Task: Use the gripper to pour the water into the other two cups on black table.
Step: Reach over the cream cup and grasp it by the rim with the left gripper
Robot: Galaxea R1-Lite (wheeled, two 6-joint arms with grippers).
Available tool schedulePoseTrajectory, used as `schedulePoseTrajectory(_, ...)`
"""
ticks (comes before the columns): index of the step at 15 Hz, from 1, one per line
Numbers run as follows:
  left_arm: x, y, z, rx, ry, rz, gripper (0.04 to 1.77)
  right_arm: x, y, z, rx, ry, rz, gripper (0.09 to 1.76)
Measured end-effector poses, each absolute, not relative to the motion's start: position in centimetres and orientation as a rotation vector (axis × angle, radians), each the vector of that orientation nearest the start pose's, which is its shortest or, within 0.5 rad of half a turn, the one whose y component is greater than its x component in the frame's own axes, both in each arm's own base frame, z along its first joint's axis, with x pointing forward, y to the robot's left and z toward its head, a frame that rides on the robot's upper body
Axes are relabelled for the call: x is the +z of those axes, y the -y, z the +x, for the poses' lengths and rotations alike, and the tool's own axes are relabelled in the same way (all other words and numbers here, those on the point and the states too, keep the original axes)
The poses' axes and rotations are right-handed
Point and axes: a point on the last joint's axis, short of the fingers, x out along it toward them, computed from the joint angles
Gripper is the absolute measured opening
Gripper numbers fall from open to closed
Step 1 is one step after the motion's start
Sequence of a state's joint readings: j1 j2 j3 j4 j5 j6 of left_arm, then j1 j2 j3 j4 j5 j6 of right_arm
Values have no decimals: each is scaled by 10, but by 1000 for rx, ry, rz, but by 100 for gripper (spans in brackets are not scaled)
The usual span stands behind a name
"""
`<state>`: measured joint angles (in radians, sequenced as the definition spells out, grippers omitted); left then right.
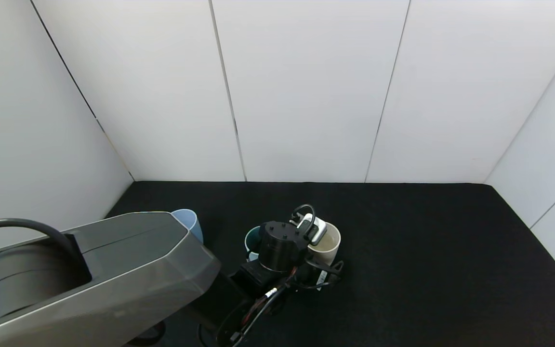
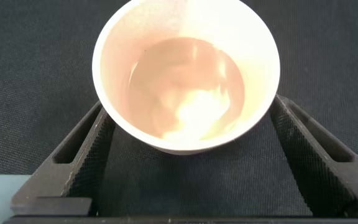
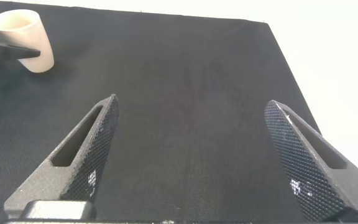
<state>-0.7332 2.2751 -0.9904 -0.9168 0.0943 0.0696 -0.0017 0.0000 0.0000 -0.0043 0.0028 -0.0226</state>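
From the head camera you see the left gripper [image 1: 317, 243] lowered over the near middle of the black table [image 1: 427, 250], its round black wrist and looped cables hiding much of what sits under it. The cream cup [image 1: 329, 243] stands just right of that wrist, the teal cup [image 1: 252, 241] just left of it, and the blue cup [image 1: 188, 222] farther left, half hidden behind the grey arm housing.

In the left wrist camera your left gripper [image 2: 188, 134] is spread wide with the cream cup [image 2: 185, 74] between the two textured black fingers [image 2: 82, 155] — both stand beside the wall, and I cannot tell whether either is touching; nothing is held. The water [image 2: 188, 87] fills the cup partway, with a bright sheen. Expect a light, smooth, thin-walled plastic tumbler that tapers downward: it will likely flex if squeezed hard and slip if held loosely, so close mid-wall, below the rim, and keep it level.

The right wrist camera shows the right gripper [image 3: 191, 155] wide open over bare, cloth-like matte table [image 3: 185, 81], holding nothing — well apart from the cream cup [image 3: 23, 40] seen far off.
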Motion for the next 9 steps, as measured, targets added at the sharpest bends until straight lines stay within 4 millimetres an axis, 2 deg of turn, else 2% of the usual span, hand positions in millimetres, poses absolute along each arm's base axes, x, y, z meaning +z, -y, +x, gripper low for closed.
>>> schedulePoseTrajectory(6,45,277,311,-643,-313,214,172,76,0,-23,1,4,-22,171)
schedulePoseTrajectory(7,44,277,311,-642,-312,214,164,76,0,-23,1,4,-23,171)
schedulePoseTrajectory(9,44,278,312,-641,-310,214,133,76,0,-23,1,4,-23,171)
